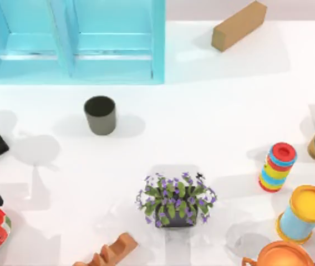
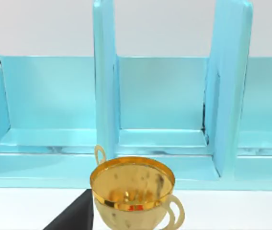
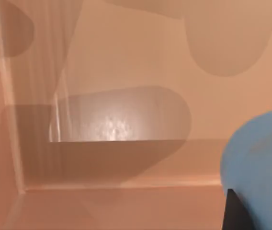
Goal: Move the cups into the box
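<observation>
Status, nearest items first. Plant [image 1: 175, 200] at the front centre of the tabletop [image 1: 202, 111]; tub [image 1: 304, 213] and striped cylinder [image 1: 278, 166] to the right. None of these belong to the task.

Olive cup [image 1: 100, 114] is upright on the tabletop, left of centre, just in front of the box [image 1: 158, 44] and apart from its wall. It is not yet moved. Nothing is touching it.

The box is at the far left, with a divider between two compartments. No cup is seen in the parts of either compartment visible from above. A tan block [image 1: 238, 25] lies at the back, to the right of the box.

Judgement: task is at an early stage. At least the olive cup remains to be lifted and placed.

Views compared. The top view gives the layout and the olive cup's place. The left wrist view adds a close look at a gold trophy [image 2: 132, 191], with the box's open front and divider behind it. The left arm is judged parked at the left edge. The right wrist view adds a blue rounded form [image 3: 258, 158], possibly the blue cup, with a dark part touching it, before a plain walled corner. Whether it is held cannot be told.

Finger state cannot be told for either arm.
</observation>
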